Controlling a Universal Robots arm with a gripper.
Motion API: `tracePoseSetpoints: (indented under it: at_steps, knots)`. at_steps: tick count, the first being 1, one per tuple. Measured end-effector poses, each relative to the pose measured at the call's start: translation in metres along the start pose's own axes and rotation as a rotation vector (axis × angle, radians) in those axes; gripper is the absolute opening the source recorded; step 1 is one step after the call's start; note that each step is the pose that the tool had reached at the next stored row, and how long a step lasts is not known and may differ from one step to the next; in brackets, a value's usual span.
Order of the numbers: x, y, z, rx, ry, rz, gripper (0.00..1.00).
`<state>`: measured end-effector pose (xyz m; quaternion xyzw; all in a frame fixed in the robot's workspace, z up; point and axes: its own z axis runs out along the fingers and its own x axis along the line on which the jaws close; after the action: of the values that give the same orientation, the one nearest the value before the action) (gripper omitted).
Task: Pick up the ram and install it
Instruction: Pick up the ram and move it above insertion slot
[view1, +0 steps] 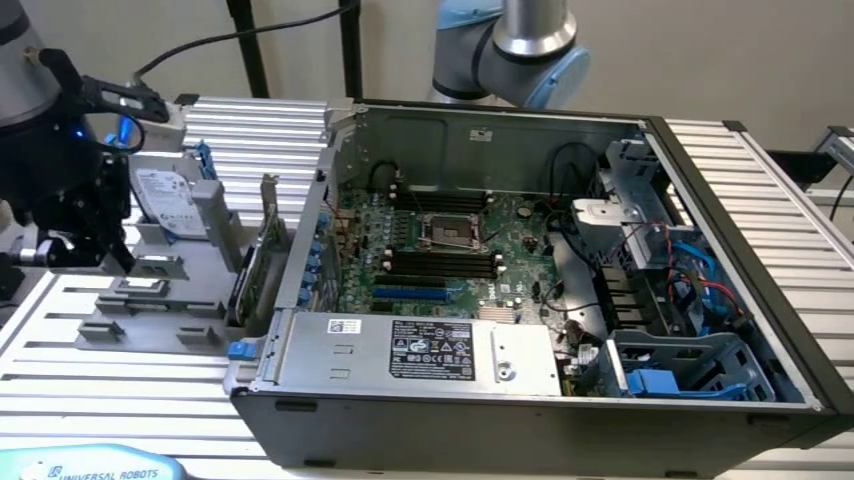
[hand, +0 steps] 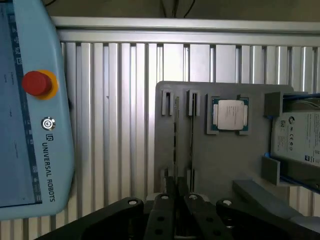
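Note:
In the wrist view the ram (hand: 176, 140) is seen edge-on as a thin stick held above the grey holder (hand: 220, 165), out of its slot. One end of it runs in between my gripper's (hand: 178, 199) black fingers, which are closed tight on its thin edge. In the exterior view my gripper (view1: 74, 250) hangs over the holder (view1: 147, 330) at the exterior view's left, outside the open computer case. The motherboard's black memory slots (view1: 434, 262) lie inside the case, well away from my gripper.
A second slot (hand: 192, 135) lies beside the ram, then a square silver processor (hand: 230, 115) and a hard drive (hand: 300, 137). A teach pendant (hand: 30, 110) rests on the ribbed table. A green expansion card (view1: 260, 250) stands between holder and case wall (view1: 320, 200).

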<state>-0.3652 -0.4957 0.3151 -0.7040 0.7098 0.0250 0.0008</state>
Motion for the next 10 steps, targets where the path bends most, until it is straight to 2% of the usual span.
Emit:
tracePoseSetpoints:
  at_steps: [4, 10]
  knots:
    - [-0.001, -0.011, -0.0182, -0.0007, 0.0, 0.0, 0.13]
    - [-0.002, -0.0334, -0.0464, -0.0012, 0.0, -0.001, 0.13]
